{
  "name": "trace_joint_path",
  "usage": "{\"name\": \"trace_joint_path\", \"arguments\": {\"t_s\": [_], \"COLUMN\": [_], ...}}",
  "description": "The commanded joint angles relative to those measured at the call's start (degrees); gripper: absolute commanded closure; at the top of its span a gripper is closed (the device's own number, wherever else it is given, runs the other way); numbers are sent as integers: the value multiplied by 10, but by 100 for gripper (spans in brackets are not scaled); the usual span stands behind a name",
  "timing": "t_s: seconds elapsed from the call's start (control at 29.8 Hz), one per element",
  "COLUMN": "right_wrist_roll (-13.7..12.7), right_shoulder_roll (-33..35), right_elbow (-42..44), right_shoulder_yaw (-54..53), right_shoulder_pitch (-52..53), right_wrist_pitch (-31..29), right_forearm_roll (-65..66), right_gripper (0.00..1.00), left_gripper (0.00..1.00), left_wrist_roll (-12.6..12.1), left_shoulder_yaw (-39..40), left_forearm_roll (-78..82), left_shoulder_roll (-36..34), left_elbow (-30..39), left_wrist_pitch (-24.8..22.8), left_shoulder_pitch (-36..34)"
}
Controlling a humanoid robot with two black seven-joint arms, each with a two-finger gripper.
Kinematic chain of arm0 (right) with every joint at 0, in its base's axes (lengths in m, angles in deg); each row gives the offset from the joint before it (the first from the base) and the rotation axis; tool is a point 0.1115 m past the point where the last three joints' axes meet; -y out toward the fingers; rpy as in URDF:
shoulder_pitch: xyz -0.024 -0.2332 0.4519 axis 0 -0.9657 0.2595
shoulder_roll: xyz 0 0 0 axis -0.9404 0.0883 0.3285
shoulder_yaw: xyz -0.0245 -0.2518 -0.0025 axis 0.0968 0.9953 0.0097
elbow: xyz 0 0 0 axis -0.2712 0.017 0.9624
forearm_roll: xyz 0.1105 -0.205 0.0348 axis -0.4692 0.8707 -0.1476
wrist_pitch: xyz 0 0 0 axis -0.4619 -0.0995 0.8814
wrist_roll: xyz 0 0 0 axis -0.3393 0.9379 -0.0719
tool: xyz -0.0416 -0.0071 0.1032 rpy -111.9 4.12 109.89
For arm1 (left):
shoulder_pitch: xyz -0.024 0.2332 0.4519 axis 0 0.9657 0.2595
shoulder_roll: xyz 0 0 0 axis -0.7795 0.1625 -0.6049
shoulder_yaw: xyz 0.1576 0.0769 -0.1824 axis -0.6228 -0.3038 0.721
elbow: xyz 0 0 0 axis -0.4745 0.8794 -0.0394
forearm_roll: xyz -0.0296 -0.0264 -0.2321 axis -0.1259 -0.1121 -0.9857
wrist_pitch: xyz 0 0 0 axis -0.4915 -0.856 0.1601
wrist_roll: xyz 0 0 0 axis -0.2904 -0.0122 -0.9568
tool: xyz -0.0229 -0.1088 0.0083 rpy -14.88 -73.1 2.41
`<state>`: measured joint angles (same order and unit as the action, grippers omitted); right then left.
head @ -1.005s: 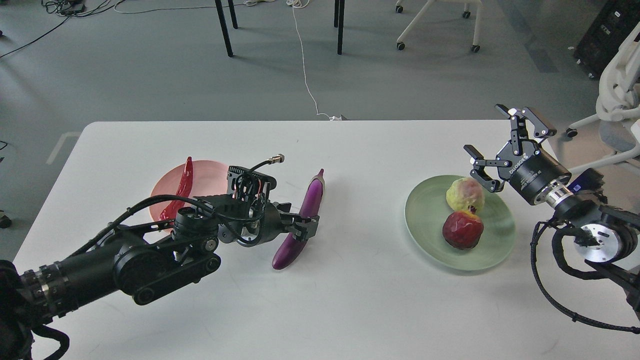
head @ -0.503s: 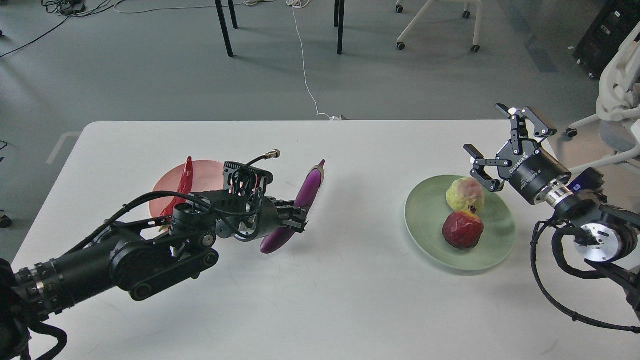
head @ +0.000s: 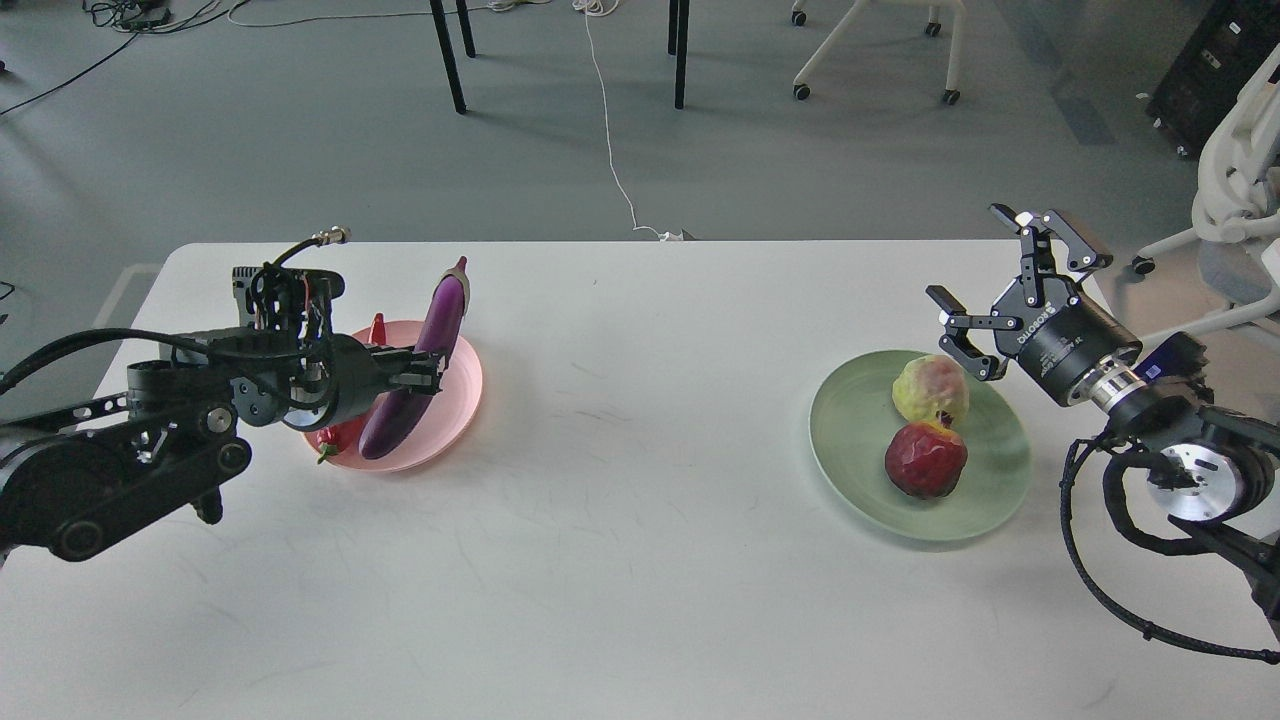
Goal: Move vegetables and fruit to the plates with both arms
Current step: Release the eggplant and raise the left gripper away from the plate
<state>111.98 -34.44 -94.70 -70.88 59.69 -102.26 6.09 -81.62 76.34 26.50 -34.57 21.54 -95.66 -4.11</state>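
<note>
My left gripper (head: 428,372) is shut on the purple eggplant (head: 420,360) and holds it tilted over the pink plate (head: 455,410), its lower end at the plate's front. The red chili pepper (head: 340,438) lies on that plate, mostly hidden behind my left wrist and the eggplant. The yellow-green fruit (head: 930,390) and the dark red pomegranate (head: 926,459) sit on the mint green plate (head: 860,470) at the right. My right gripper (head: 985,290) is open and empty, just above and right of the yellow-green fruit.
The white table (head: 640,580) spans the view. Beyond its far edge are the grey floor, black table legs (head: 447,55), a white cable (head: 610,130) and office chairs (head: 1240,170) at the right.
My left arm has lifted the eggplant off the table and carried it left, from the table's middle to above the pink plate. The right arm has barely moved.
</note>
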Motion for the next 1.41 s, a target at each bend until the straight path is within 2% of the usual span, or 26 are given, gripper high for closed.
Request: {"name": "trace_joint_path", "arguments": {"t_s": [0.0, 0.07, 0.13, 0.17, 0.27, 0.44, 0.57, 0.74, 0.94, 1.04, 1.21, 1.37], "right_wrist_roll": [0, 0, 0, 0, 0, 0, 0, 0, 0, 0, 0, 0], "right_shoulder_roll": [1, 1, 1, 1, 1, 1, 1, 0, -12, -13, -13, -12], "right_elbow": [-1, -1, -1, -1, 0, 0, 0, 1, -1, -5, -16, -42], "right_shoulder_yaw": [0, 0, 0, 0, 0, 0, 0, -1, -2, -5, -5, 5], "right_shoulder_pitch": [0, 0, 1, 1, 2, 5, 5, 7, 6, 4, -3, -7], "right_wrist_pitch": [0, 0, 0, 0, 0, 0, 0, 3, 4, 4, 16, 73], "right_forearm_roll": [0, 0, 0, 0, 0, 0, 1, 0, 0, 0, -1, 1], "right_gripper": [2, 2, 2, 2, 2, 2, 2, 2, 2, 2, 2, 2], "left_gripper": [66, 47, 19, 1, 0, 0, 0, 0, 0, 0, 0, 0], "left_wrist_roll": [6, 6, 7, 8, 9, 7, 11, 59, 124, 155, 153, 153], "left_shoulder_yaw": [-3, -3, 0, 3, 12, 77, 101, 157, 170, 231, 391, 438], "left_forearm_roll": [-16, -17, -17, -19, -22, -65, -99, -242, -441, -475, -471, -470], "left_shoulder_roll": [-22, -27, -27, -27, -26, -9, -8, 26, 96, 146, 245, 263], "left_elbow": [9, 11, 12, 13, 14, 15, 13, 13, 13, 13, 8, -4], "left_wrist_pitch": [1, 2, 4, 4, 3, 0, 2, 29, 140, 186, 163, 110], "left_shoulder_pitch": [16, 26, 29, 28, 23, 19, 19, 28, 54, 104, 218, 286]}}
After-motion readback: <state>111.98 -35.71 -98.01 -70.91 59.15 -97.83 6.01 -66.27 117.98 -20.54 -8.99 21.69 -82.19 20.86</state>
